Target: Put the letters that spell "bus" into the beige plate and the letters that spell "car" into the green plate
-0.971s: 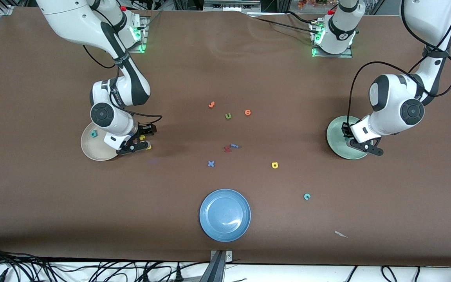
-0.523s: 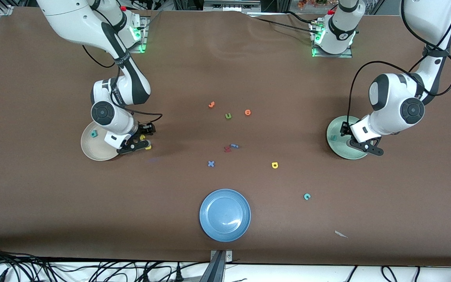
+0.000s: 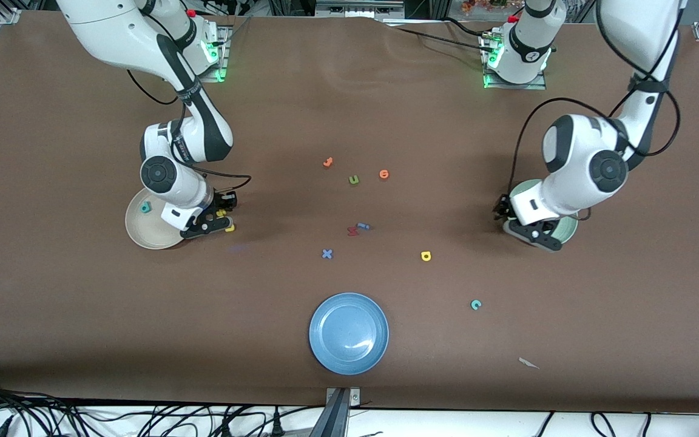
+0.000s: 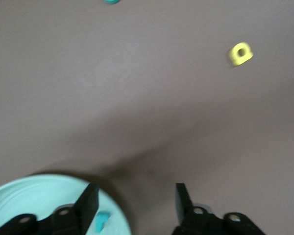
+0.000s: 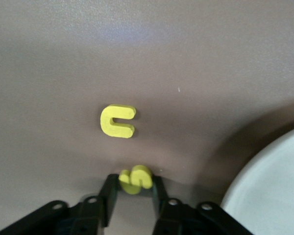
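Right gripper (image 5: 132, 188) closing on yellow "s" (image 5: 135, 178) beside beige plate (image 3: 146, 233); left gripper (image 4: 134, 205) released, fingers spread, at green plate (image 4: 34, 198) rim.

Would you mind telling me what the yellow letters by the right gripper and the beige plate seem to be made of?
The yellow "s" and yellow "u" look like soft foam: thick, flat-cut slabs with matte, unglossy faces and squared edges. The right gripper is closing on the "s". The beige plate looks like smooth plastic or glazed ceramic, plain and faintly sheened with a raised rim; the look cannot settle which.
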Motion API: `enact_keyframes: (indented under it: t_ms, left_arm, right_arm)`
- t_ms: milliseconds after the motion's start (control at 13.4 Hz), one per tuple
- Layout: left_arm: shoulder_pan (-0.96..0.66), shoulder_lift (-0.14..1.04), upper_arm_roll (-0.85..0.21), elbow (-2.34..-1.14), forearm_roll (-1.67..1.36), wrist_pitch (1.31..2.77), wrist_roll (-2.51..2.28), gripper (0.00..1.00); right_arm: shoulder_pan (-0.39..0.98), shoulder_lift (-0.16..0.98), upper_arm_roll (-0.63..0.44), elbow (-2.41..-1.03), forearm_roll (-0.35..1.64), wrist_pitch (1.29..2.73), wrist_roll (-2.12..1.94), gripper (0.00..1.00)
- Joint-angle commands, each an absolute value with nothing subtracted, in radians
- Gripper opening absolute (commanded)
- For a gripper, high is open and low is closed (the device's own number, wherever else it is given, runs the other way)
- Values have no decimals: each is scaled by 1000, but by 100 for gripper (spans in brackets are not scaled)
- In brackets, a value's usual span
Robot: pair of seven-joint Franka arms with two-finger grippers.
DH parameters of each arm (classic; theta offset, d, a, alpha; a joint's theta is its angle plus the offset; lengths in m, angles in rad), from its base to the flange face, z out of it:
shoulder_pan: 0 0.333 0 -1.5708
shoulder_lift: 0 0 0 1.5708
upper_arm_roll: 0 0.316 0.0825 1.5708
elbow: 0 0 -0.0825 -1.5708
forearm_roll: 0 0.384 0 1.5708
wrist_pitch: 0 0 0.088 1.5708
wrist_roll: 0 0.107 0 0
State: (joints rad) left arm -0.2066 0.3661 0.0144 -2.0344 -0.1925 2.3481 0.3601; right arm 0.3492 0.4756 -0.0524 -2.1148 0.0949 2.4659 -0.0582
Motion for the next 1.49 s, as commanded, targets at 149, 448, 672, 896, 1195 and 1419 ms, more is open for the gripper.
enact_keyframes:
  t_ms: [149, 448, 672, 896, 1195, 1419]
  left_arm:
    - [-261, 524, 40, -1805, -225, 2364, 394, 89]
    - [-285, 594, 40, -1704, -320, 2365, 339, 83]
    - [-299, 656, 47, -1669, -330, 2463, 321, 84]
    - [-307, 707, 73, -1619, -328, 2552, 330, 84]
    - [-317, 787, 110, -1488, -316, 2557, 351, 85]
    - [-330, 842, 121, -1473, -316, 2658, 351, 85]
  right_arm:
    - [344, 463, -43, -2132, 104, 2473, -64, 24]
    - [342, 408, -51, -2115, 114, 2390, -40, 24]
    - [342, 348, -101, -2097, 112, 2304, -5, 24]
    - [342, 321, -225, -2045, 107, 2156, -18, 26]
    - [328, 394, -308, -2069, 104, 2161, -55, 26]
    - [324, 417, -311, -2103, 112, 2187, -71, 26]
